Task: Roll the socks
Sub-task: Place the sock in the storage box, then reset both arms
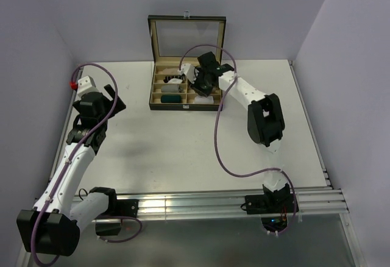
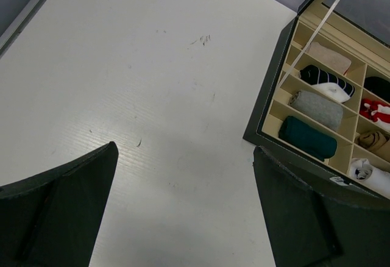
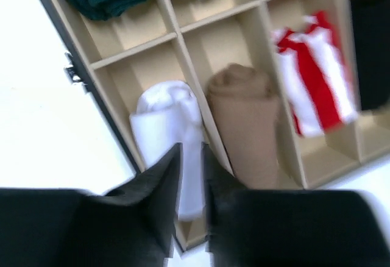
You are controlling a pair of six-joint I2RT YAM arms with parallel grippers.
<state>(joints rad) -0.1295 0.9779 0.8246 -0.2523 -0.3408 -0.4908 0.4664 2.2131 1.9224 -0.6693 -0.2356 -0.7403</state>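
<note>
Three rolled socks lie in neighbouring compartments of the divided box [image 3: 79, 72]: a white sock [image 3: 161, 117], a tan-brown sock [image 3: 244, 121] and a red-and-white striped sock [image 3: 314, 78]. My right gripper [image 3: 191, 148] hovers over the box's near right corner [image 1: 201, 85]. Its jaws stand a narrow gap apart, directly above the white sock, which shows through the gap. My left gripper [image 2: 184, 151] [image 1: 113, 101] is wide open and empty over bare table, left of the box. From there the same socks show at the box's near end: white [image 2: 372, 172], tan [image 2: 372, 139], red [image 2: 378, 111].
The box's glass lid [image 1: 187, 35] stands upright at the back. Other compartments hold a teal bundle [image 2: 308, 138], a grey bundle [image 2: 317, 108], a dark striped roll [image 2: 326, 83] and a black bundle [image 3: 372, 47]. The box wall [image 2: 268, 96] is well away from my left gripper's right finger.
</note>
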